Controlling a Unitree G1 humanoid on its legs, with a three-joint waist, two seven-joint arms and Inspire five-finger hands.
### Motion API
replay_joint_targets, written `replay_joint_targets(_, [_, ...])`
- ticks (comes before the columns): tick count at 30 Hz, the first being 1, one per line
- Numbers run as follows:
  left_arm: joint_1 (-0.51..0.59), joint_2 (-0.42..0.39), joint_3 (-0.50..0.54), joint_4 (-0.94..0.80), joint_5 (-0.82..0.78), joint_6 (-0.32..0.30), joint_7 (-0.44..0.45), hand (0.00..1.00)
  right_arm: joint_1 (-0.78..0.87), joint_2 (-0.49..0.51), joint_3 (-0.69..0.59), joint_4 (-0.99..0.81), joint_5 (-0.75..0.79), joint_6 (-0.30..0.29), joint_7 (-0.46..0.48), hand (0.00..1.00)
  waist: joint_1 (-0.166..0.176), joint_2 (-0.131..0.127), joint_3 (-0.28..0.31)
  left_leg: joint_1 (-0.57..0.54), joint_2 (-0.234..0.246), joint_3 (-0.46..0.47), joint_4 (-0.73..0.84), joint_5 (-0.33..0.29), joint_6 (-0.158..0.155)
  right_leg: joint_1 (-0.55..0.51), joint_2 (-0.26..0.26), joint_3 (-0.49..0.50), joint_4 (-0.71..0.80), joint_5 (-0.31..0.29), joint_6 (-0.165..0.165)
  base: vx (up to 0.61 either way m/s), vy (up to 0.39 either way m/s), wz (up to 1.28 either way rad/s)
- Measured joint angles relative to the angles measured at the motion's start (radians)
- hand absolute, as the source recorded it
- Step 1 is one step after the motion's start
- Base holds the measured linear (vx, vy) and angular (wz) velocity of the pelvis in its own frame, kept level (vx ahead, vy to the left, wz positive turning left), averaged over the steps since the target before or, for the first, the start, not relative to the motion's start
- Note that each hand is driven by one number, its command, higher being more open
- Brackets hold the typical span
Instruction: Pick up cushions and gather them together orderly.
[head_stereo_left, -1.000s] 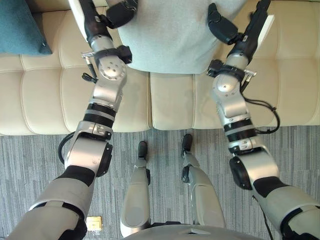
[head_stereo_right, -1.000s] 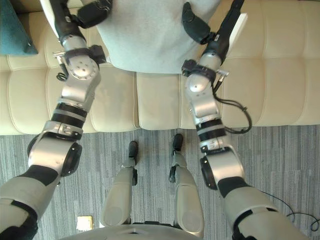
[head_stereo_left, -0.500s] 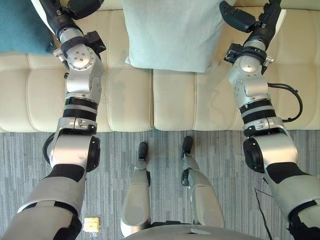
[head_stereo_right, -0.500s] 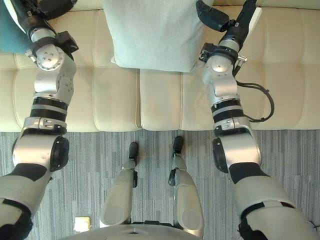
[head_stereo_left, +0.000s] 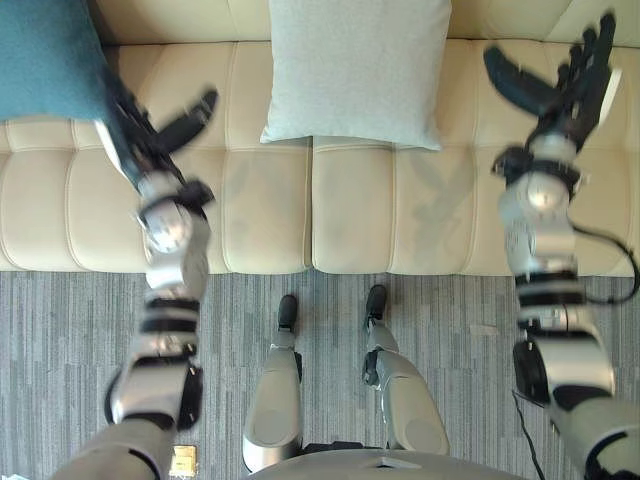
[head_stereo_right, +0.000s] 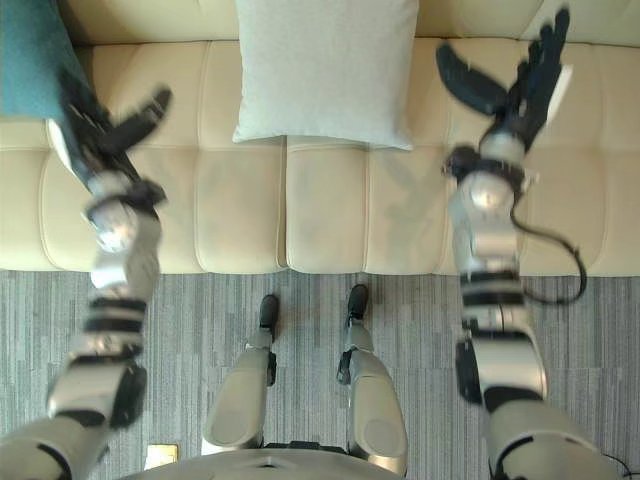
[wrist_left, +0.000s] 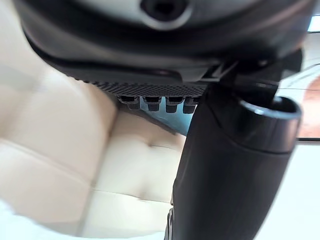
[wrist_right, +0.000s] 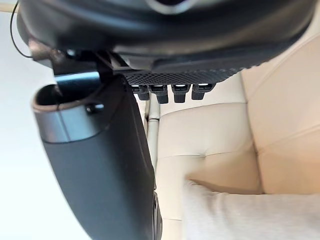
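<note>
Having just released the pale grey cushion (head_stereo_left: 355, 70), now propped against the cream sofa (head_stereo_left: 350, 210) back, the left robot hand (head_stereo_left: 143, 138) and right robot hand (head_stereo_left: 565, 98) swing apart, fingers spread and empty, the left beside the teal cushion (head_stereo_left: 45, 55), probably next to gather.

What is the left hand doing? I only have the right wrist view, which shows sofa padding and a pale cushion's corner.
Observer: The left hand is open, fingers spread, above the sofa seat, holding nothing.
Reviewer: Is there any cushion besides the pale one?
Observer: Yes, a teal cushion sits on the sofa at the robot's left, beside that hand.
Reviewer: Is either hand on the pale one?
Observer: No. The light grey cushion leans at the sofa's middle, apart from both hands; the right hand is open to its right.
</note>
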Motion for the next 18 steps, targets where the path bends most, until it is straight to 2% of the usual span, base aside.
replay_joint_targets(1, [0.108, -0.067, 0.007, -0.026, 0.017, 0.0, -0.015, 1.0, 0.131, 0.015, -0.03, -0.072, -0.001, -0.02, 0.027, 1.0, 0.0, 0.0, -0.001, 0.016, 0.0, -0.001, -0.007, -0.006, 0.008, 0.016, 0.0, 0.001, -0.005, -0.001, 0.001, 0.07, 0.051, 0.04])
replay_joint_targets(2, [0.157, -0.101, 0.007, -0.027, 0.024, 0.001, -0.022, 1.0, 0.192, 0.033, -0.047, -0.098, -0.001, -0.032, 0.036, 1.0, 0.0, 0.0, -0.001, 0.02, -0.001, -0.001, -0.009, -0.008, 0.008, 0.021, 0.0, 0.002, -0.006, -0.003, 0.003, 0.06, 0.067, 0.05])
replay_joint_targets(3, [0.263, -0.177, 0.004, -0.027, 0.045, 0.017, -0.039, 1.0, 0.319, 0.09, -0.084, -0.131, -0.002, -0.047, 0.058, 1.0, -0.001, 0.0, -0.001, 0.027, -0.005, 0.0, -0.014, -0.01, 0.011, 0.029, -0.004, 0.004, -0.012, -0.007, 0.009, 0.03, 0.042, 0.01])
replay_joint_targets(5, [0.397, -0.251, -0.022, -0.027, 0.087, 0.038, -0.071, 1.0, 0.47, 0.175, -0.112, -0.135, -0.012, -0.047, 0.09, 1.0, -0.001, -0.001, -0.003, 0.03, -0.007, 0.005, -0.015, -0.012, 0.014, 0.031, -0.005, 0.012, -0.017, -0.009, 0.011, 0.03, 0.049, -0.05])
replay_joint_targets(10, [0.631, -0.361, -0.056, -0.017, 0.154, 0.074, -0.164, 1.0, 0.8, 0.346, -0.114, -0.134, -0.1, -0.027, 0.159, 1.0, 0.002, 0.003, -0.014, 0.071, 0.005, 0.026, -0.005, -0.03, 0.015, 0.068, 0.006, 0.026, -0.017, -0.017, 0.013, 0.01, 0.034, -0.11])
replay_joint_targets(12, [0.692, -0.375, -0.064, -0.006, 0.175, 0.078, -0.2, 1.0, 0.891, 0.377, -0.112, -0.133, -0.152, -0.018, 0.174, 1.0, 0.002, 0.004, -0.048, 0.077, 0.011, 0.032, 0.012, -0.05, 0.022, 0.081, 0.011, 0.028, -0.018, -0.027, 0.016, 0.0, 0.035, -0.11])
replay_joint_targets(14, [0.763, -0.381, -0.062, 0.032, 0.206, 0.078, -0.235, 1.0, 0.99, 0.396, -0.105, -0.116, -0.197, -0.015, 0.195, 1.0, 0.004, 0.006, -0.118, 0.1, 0.02, 0.043, 0.016, -0.063, 0.017, 0.105, 0.018, 0.031, -0.018, -0.038, 0.016, 0.04, 0.036, -0.12])
replay_joint_targets(18, [0.815, -0.384, -0.046, 0.163, 0.241, 0.078, -0.275, 1.0, 1.052, 0.397, -0.077, 0.013, -0.249, -0.009, 0.225, 1.0, 0.004, 0.007, -0.238, 0.161, 0.031, 0.051, 0.009, -0.082, 0.014, 0.16, 0.027, 0.031, -0.018, -0.062, 0.02, 0.07, 0.047, -0.06])
